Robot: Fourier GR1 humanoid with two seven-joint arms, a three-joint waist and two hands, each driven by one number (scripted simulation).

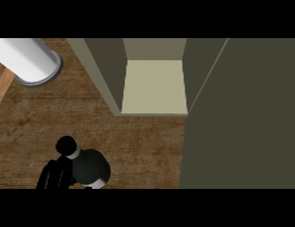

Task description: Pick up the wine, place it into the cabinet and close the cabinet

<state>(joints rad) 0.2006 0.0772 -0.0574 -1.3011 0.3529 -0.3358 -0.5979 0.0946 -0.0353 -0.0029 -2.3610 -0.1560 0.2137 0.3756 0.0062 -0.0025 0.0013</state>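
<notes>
I'm curling my left hand (pixel 53 174) round the wine (pixel 87 165) btm-first, bottle upright so it'll slide into the open cabinet (pixel 153 86) sitting ahead & to the right.

Counter (pixel 143 133) rough brown wood; cabinet (pixel 153 84) matt; wine (pixel 87 164) dark, glossy.

Kitchen setting indicated: wooden counter top (pixel 143 137), open cabinet (pixel 155 86) with pale shelf set on it, wine bottle (pixel 87 164) stood near front edge.
</notes>
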